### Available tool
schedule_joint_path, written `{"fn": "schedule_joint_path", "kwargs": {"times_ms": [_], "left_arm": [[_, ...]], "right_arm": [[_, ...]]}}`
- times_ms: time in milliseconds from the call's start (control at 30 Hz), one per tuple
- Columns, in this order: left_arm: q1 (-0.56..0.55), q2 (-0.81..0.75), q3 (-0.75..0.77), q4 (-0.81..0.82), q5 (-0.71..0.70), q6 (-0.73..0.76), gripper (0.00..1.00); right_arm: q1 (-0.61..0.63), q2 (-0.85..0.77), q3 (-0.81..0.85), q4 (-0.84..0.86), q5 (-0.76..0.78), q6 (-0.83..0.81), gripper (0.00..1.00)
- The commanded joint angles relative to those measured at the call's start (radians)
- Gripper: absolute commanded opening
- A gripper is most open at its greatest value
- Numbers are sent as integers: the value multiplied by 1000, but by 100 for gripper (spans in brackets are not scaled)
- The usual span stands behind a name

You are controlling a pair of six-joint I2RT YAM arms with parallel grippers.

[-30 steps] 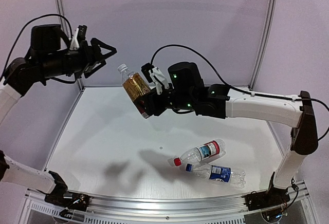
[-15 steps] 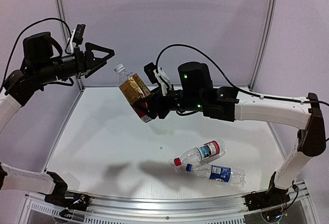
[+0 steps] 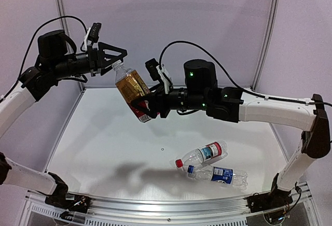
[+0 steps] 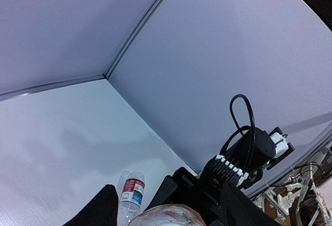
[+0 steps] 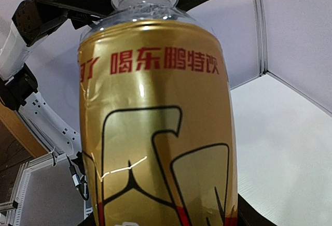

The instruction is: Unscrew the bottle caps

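Alignment matters most here. Your right gripper (image 3: 147, 109) is clamped on the lower body of the clear plastic bottle with the gold-red label (image 3: 130, 85). It holds the bottle in the air above the white table (image 3: 98, 138), with the neck tilted toward 11 o'clock in the top view. The tiny white round plastic cap (image 3: 116, 65) sits between the fingers of your left gripper (image 3: 118, 61), which reaches in from 9 o'clock. I cannot tell whether those jaws press on the cap or merely straddle it, because the left wrist view catches only the bottle's shoulder at its bottom edge.

This looks like the 1st of 3 unscrewings. Bring the left wrist's roll axis in line with the bottle's long axis, and close squarely on the cap's side wall, not on the neck. Keep the right clamp firm so the body does not spin along. Turn, release and regrip as needed. The bottle looks empty, so you need not raise the neck toward 12 o'clock before the cap comes free.

At 5 o'clock from the held bottle, 2 more lie side by side on the table. They are the red-white labelled clear bottle (image 3: 206, 152) with its small red cap (image 3: 179, 163) and the blue-labelled clear bottle (image 3: 222, 174) with its small blue cap (image 3: 191, 169), both capped.
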Motion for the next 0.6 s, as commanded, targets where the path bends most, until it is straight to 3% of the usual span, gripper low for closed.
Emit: {"fn": "schedule_joint_path", "kwargs": {"times_ms": [0,133,267,433,567], "left_arm": [[-14,11,9,35,23,-14,59],[-31,13,2,19,-12,-16,38],[-50,24,29,-70,-103,-32,27],[-90,60,129,-293,-323,-93,26],[-102,94,206,-447,-454,-226,26]], "right_arm": [[-1,-27,-10,24,-21,7,0],[0,-25,-10,23,-22,8,0],[-1,-23,-9,18,-8,5,0],[-1,2,38,-61,164,-27,0],[-1,34,68,-107,236,-100,0]]}}
